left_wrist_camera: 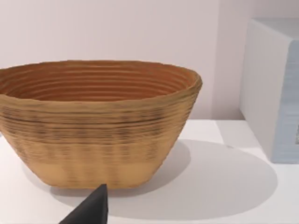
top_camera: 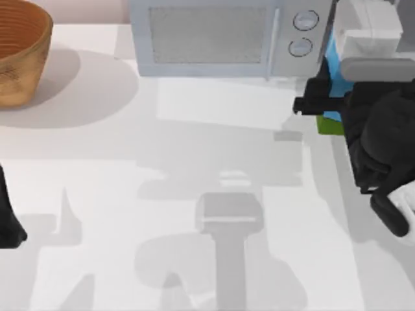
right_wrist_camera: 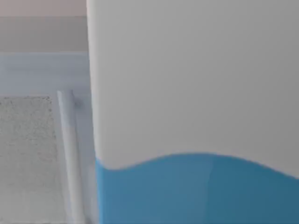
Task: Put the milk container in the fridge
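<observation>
The milk container (top_camera: 332,65) stands at the table's far right, just right of the microwave, showing a blue body, a green base and a white top. My right gripper (top_camera: 319,103) is at its mid height, shut on the milk container, with one black finger (top_camera: 308,103) crossing its left side. From the right wrist, the milk container (right_wrist_camera: 196,116) sits very close, white above blue. My left gripper (top_camera: 11,230) is parked at the table's left edge. The fridge is out of view.
A light blue-grey microwave (top_camera: 207,39) with two round dials stands at the back centre, door shut; its handle (right_wrist_camera: 70,154) is beside the carton. A woven basket (top_camera: 19,52) (left_wrist_camera: 93,126) stands at the back left. The white table (top_camera: 194,162) stretches between the arms.
</observation>
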